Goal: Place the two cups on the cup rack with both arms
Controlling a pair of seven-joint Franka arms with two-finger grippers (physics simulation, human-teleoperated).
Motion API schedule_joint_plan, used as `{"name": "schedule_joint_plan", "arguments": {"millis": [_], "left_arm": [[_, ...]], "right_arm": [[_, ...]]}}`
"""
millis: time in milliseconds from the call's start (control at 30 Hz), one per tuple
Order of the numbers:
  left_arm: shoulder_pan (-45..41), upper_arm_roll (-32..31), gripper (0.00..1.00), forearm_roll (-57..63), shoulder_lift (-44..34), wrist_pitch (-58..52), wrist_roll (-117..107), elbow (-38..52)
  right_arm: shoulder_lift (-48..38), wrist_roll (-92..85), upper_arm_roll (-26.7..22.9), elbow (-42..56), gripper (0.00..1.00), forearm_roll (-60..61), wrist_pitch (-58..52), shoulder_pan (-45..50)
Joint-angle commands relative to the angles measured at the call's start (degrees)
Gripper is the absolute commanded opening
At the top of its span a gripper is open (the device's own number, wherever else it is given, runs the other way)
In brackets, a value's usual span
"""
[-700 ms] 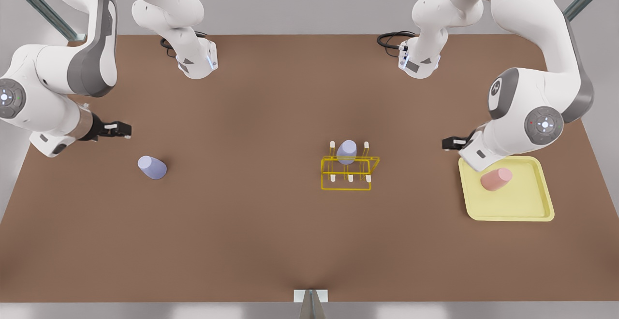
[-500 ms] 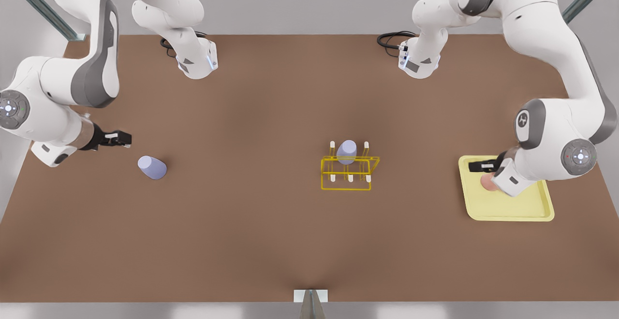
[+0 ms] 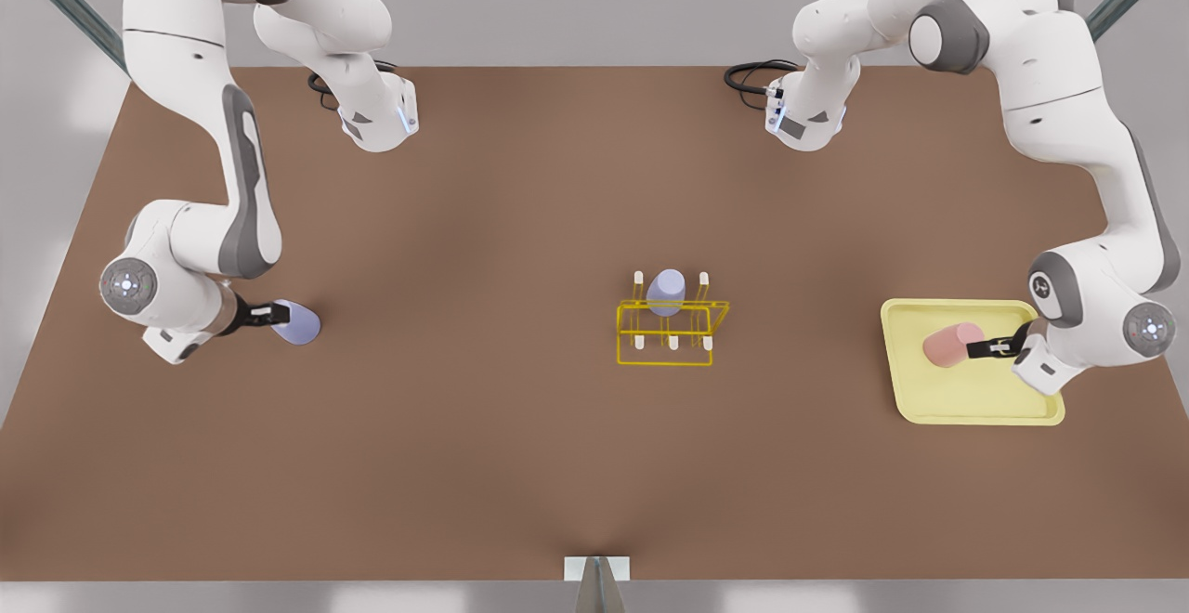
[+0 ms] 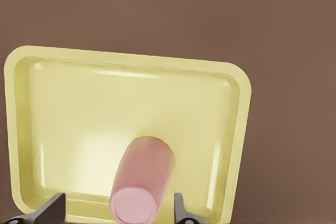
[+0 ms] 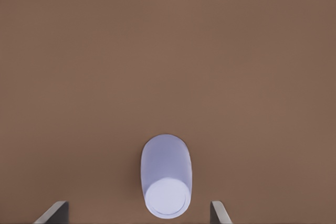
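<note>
On the front view's right, your left gripper had swung down to the pink cup on the tray; your right gripper had dropped to the lavender cup on the table. Both sets of fingers stood spread wide, straddling without pinching. Both cups remained well apart from the rack.

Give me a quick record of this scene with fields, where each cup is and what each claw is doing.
pink cup: on the yellow tray, front view's right
loose lavender cup: on the table, front view's left
racked lavender cup: on the cup rack, mid-table
left claw: open, fingers either side of the pink cup
right claw: open, fingers either side of the loose lavender cup
</note>
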Motion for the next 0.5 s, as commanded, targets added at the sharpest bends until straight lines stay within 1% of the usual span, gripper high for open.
{"name": "schedule_joint_plan", "arguments": {"millis": [0,100,267,333,467], "left_arm": [[-0.12,-0.02,1.00,-0.06,-2.52,7.10,20.13,-4.15],[-0.39,-0.11,1.00,0.20,-2.97,7.64,20.31,-5.75],[-0.04,-0.02,1.00,0.29,-2.09,8.96,18.99,-9.27],[0.49,0.06,1.00,0.37,-1.65,13.00,18.99,-12.00],[1.28,0.06,1.00,0.46,-0.33,15.81,18.99,-13.05]], "right_arm": [[-0.18,-2.22,-0.01,-1.47,1.00,0.39,8.95,0.00],[0.00,-2.31,-0.01,-5.60,1.00,1.53,10.97,-1.06],[0.35,-2.57,0.08,-7.71,1.00,2.94,11.68,-3.08],[-0.62,-4.68,-0.01,-11.05,1.00,2.94,17.91,-3.08],[-1.41,-4.77,-0.01,-14.30,1.00,2.94,21.34,-2.90]]}}
